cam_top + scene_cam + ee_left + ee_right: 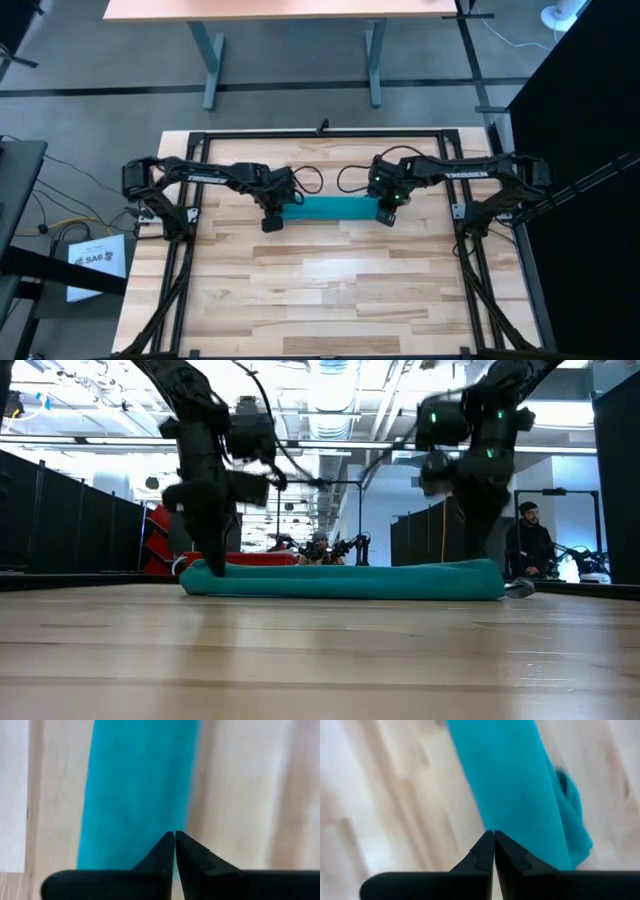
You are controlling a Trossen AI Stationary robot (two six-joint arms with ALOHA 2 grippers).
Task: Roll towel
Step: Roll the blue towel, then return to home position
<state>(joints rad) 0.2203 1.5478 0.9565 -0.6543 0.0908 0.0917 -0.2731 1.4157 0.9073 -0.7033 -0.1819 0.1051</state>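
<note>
The teal towel (335, 208) lies on the wooden table as a long narrow roll, running left to right; it also shows in the low view (345, 580). My left gripper (272, 222) points down at the towel's left end (205, 575), fingers shut, its tips (174, 834) over the roll's long edge. My right gripper (386, 214) points down at the right end (480, 572), also shut, its tips (493, 832) at the cloth's edge. No cloth shows between either pair of fingers. My left gripper comes from above with shut fingers at the left end of the roll (150, 840); whether the tips touch the cloth cannot be told. My right gripper stands likewise from above at the right end (520, 835), where a loose fold bulges out; touch cannot be told.
Black frame rails (320, 133) run round the table's far and side edges. Bare wood (330, 290) fills the near half of the table. A person (527, 545) stands in the room beyond, at the right of the low view.
</note>
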